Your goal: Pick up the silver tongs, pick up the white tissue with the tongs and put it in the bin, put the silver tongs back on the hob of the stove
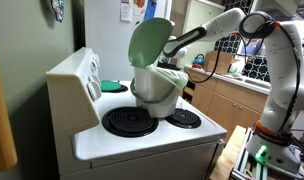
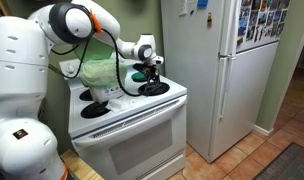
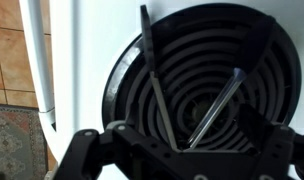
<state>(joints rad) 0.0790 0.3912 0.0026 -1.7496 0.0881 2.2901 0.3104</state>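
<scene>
White enamel stove hob point(image 1: 164, 141) bears a cream green-lidded plastic bin point(image 1: 158, 92), contents unseen; black gripper point(image 3: 182, 155), spread wide, straddles unheld silver metal tongs point(image 3: 158, 90), hob edge at nine o'clock.

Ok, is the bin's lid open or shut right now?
Open. In an exterior view the pale green lid stands raised above the bin, with the liner-covered rim showing beneath it.

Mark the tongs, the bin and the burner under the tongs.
tongs point(image 3: 159, 85), wrist view, on the longer silver arm.
bin point(image 1: 158, 98), in an exterior view, on its cream wall.
burner point(image 3: 202, 45), wrist view, on the black coils.
</scene>
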